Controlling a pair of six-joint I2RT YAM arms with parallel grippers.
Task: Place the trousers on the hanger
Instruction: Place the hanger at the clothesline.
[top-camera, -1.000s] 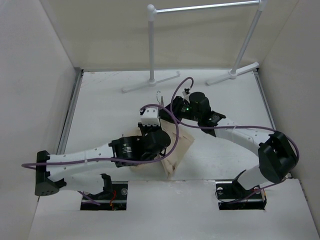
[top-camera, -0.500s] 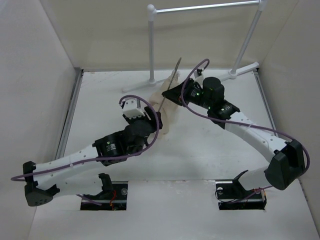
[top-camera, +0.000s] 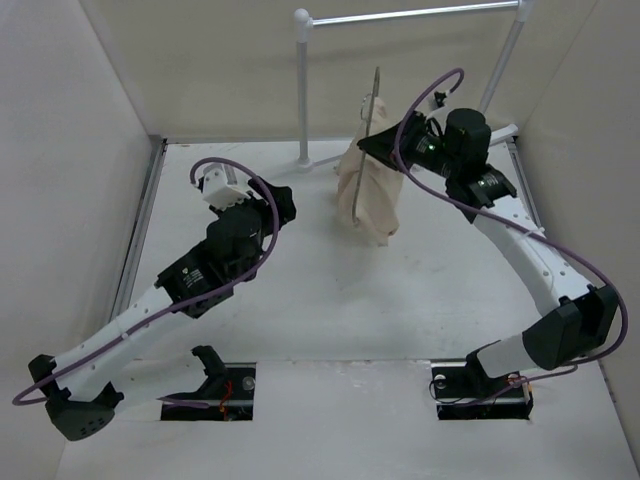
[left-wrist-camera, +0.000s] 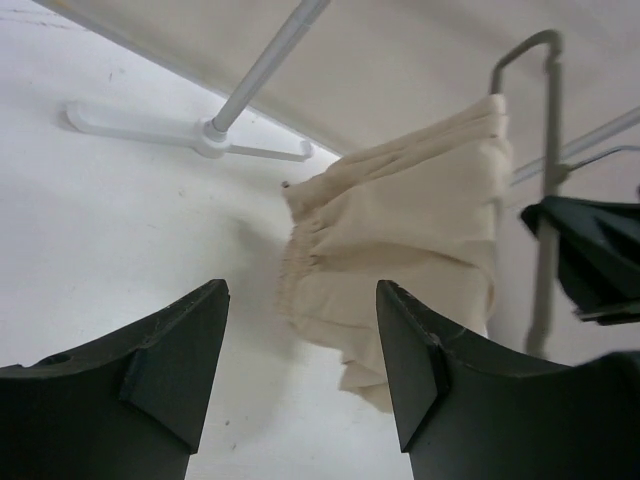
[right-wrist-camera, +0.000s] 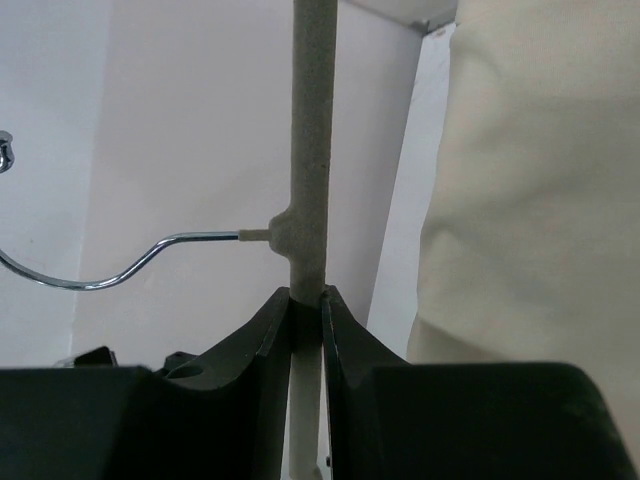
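Right jaws clamp hanger (right-wrist-camera: 308, 150) edge — trousers (left-wrist-camera: 400, 240) hang draped.

trousers (top-camera: 372, 190): plain cream-beige | hanger (right-wrist-camera: 308, 150): speckled matte grey, shiny silver hook (right-wrist-camera: 90, 272) | counter (top-camera: 300, 300): white | far rack (top-camera: 302, 90): white | left tool (left-wrist-camera: 300, 300): black | right tool (right-wrist-camera: 305, 300): black | arm cables (top-camera: 232, 163): purple

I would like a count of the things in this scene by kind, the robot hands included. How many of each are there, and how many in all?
Beige cloth trousers: 1
Grey clothes hanger with a metal hook: 1
White tubular clothes rack: 1
Black two-finger robot hands: 2 (left hand, right hand)
Total: 5
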